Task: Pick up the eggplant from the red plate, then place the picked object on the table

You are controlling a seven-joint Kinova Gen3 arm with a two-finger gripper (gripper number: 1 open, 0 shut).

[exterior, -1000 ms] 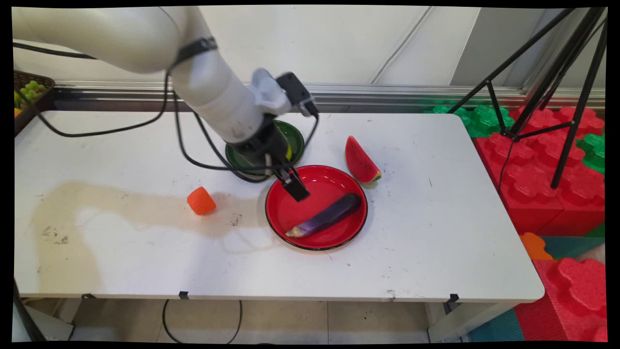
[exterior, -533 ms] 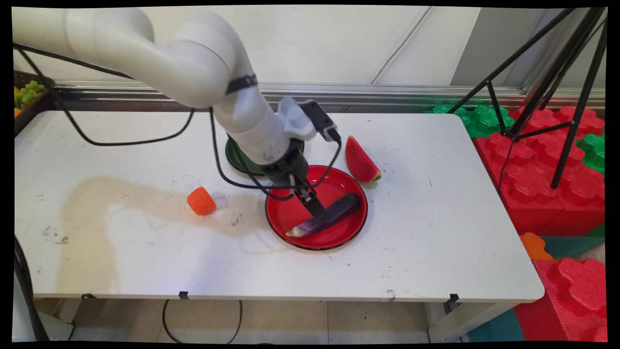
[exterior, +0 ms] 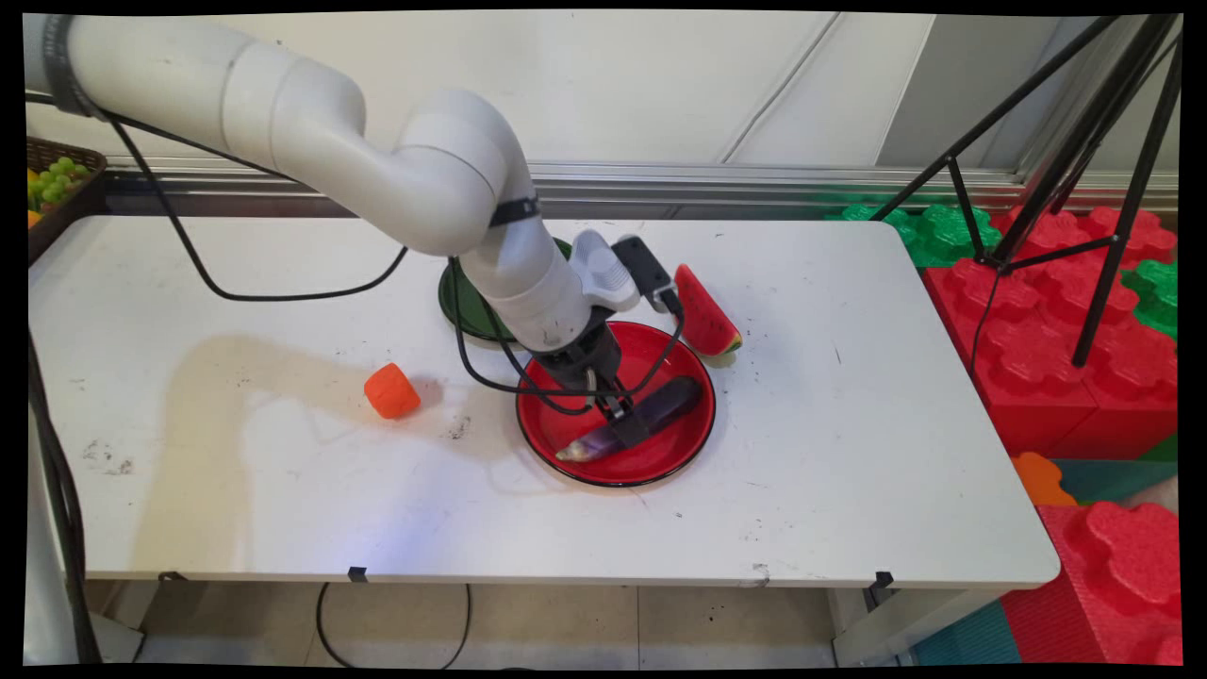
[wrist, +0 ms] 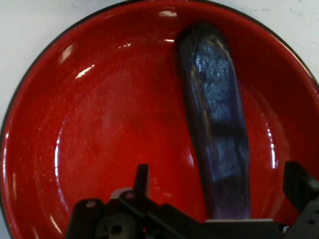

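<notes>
A dark purple eggplant (exterior: pixel 665 404) (wrist: pixel 214 109) lies slantwise in a red plate (exterior: pixel 660 464) (wrist: pixel 99 124) with a black rim, at the table's middle. My gripper (exterior: pixel 627 429) (wrist: pixel 219 181) is low over the plate and open, with its fingers on either side of the eggplant's middle. In the hand view one finger (wrist: pixel 142 179) stands left of the eggplant and the other (wrist: pixel 299 184) right of it. I cannot tell whether either one touches it.
A watermelon slice (exterior: pixel 705 319) lies just behind the plate on the right. A green plate (exterior: pixel 464 306) sits behind the arm. An orange piece (exterior: pixel 391 390) lies to the left. A fruit basket (exterior: pixel 57 179) is at the far left, a tripod (exterior: pixel 1084 170) and foam blocks (exterior: pixel 1066 311) to the right.
The gripper has moved right and down, from above the plate's left rim to the eggplant's middle. The eggplant and the plate have not moved.
</notes>
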